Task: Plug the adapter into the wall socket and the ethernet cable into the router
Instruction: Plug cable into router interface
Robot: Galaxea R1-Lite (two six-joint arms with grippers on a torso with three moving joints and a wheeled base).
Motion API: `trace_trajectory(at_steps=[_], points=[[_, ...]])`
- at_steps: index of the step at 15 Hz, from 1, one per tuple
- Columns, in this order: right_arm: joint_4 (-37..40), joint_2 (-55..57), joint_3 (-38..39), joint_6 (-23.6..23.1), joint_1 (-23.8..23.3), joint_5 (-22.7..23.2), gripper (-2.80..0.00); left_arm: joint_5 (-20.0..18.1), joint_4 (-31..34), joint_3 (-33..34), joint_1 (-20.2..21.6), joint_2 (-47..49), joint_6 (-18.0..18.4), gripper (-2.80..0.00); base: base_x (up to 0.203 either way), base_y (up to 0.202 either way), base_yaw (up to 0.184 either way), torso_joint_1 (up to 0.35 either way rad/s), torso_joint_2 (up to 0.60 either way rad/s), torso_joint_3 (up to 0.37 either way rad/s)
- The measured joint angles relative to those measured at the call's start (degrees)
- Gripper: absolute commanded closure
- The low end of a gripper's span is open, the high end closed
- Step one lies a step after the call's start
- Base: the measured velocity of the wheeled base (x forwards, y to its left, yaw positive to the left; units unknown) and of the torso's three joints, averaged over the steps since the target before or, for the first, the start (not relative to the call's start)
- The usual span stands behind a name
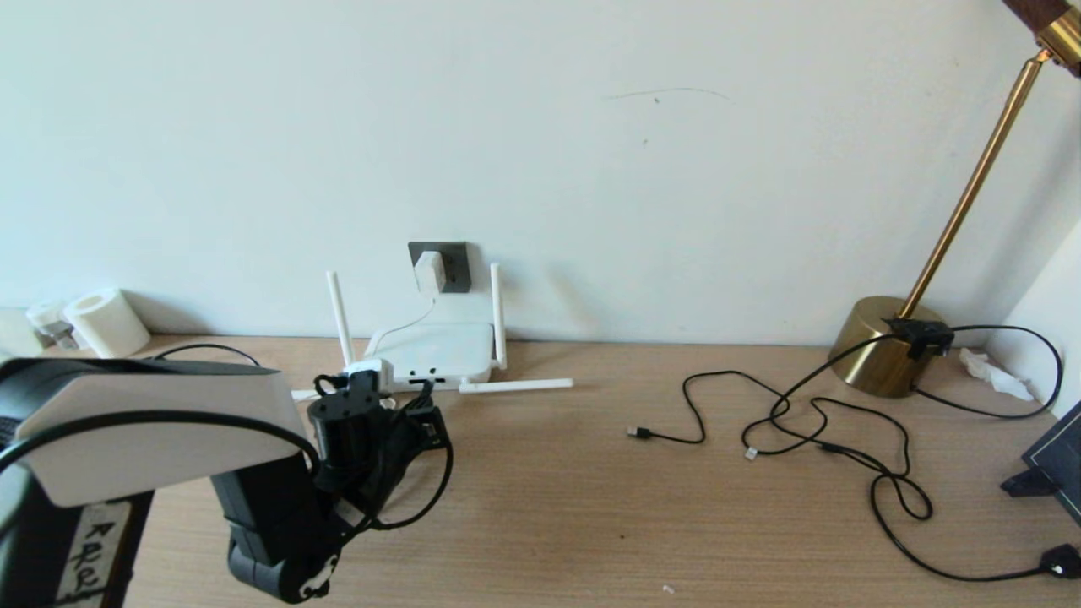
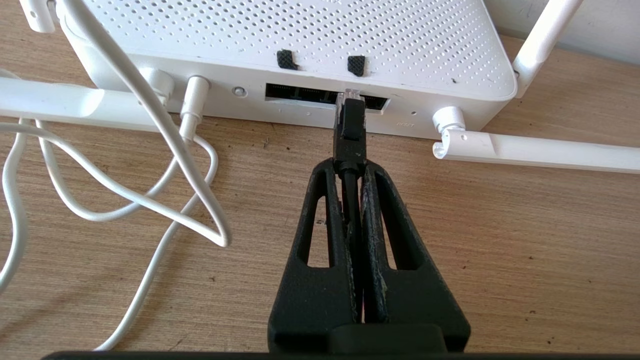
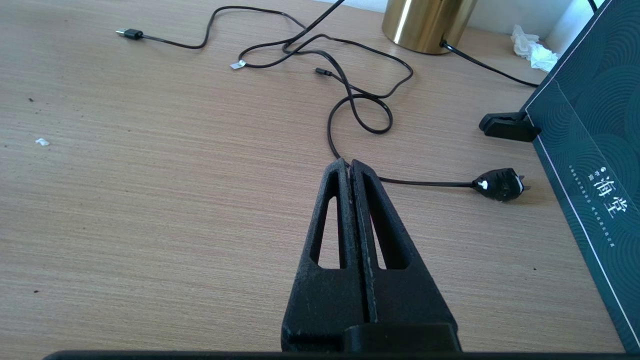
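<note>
The white router (image 2: 300,35) lies flat against the wall, its dark ports facing me. My left gripper (image 2: 350,167) is shut on the black ethernet cable (image 2: 351,125) just behind its plug. The clear tip sits at the mouth of a dark port. In the head view the left gripper (image 1: 425,414) is right in front of the router (image 1: 439,344). The white adapter (image 1: 429,272) sits on the dark grey wall socket (image 1: 454,257), with its thin cord running down to the router. My right gripper (image 3: 348,164) hangs shut and empty over the table, off to the right.
A white antenna (image 2: 540,150) lies flat on the table beside the ports, and loops of white cord (image 2: 150,200) lie on the other side. Thin black cables (image 1: 811,422) sprawl at the right near a brass lamp base (image 1: 882,346). A dark box (image 3: 590,150) and a paper roll (image 1: 105,321) stand at the edges.
</note>
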Motion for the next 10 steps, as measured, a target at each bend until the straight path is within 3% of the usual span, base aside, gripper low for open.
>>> trace_trajectory(at_steps=[10], points=[[0.04,0.0,0.0,-0.02,0.0,0.0,0.0,0.04,0.02,-1.24,-0.16,0.85,0.0,0.0,0.0,0.0,0.0,0.0,0.0,0.0]])
